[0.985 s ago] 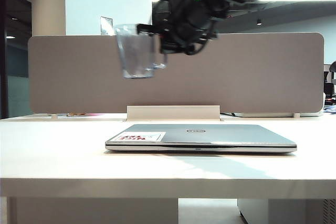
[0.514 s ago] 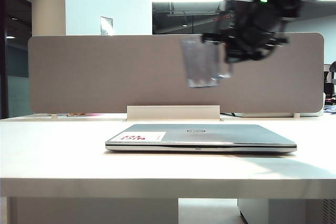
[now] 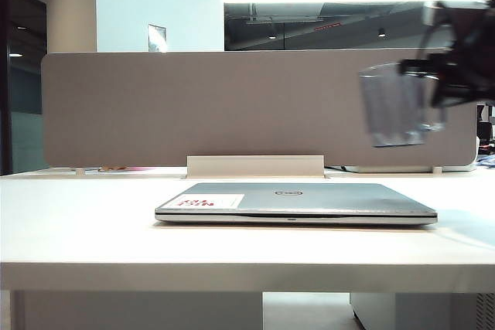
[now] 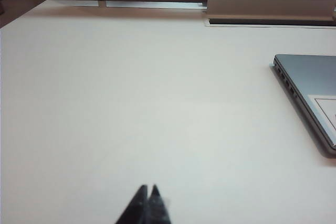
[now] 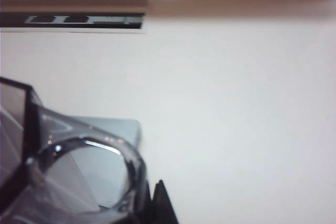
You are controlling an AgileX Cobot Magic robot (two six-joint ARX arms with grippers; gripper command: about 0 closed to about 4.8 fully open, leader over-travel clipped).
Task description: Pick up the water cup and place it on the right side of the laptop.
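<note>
Water cup, a transparent smoky grey-blue faceted plastic vessel with a side handle, hangs upright in the air above the right end of the thin silver-grey laptop, clamped by its handle side in the right hand, whose jaws are nearly fully closed on it; carrying it high appears meant to clear the lid on the way to the bare white table to the laptop's right. Left hand sits with its jaws together and empty, low over the table to the laptop's left, evidently parked out of the way.
</note>
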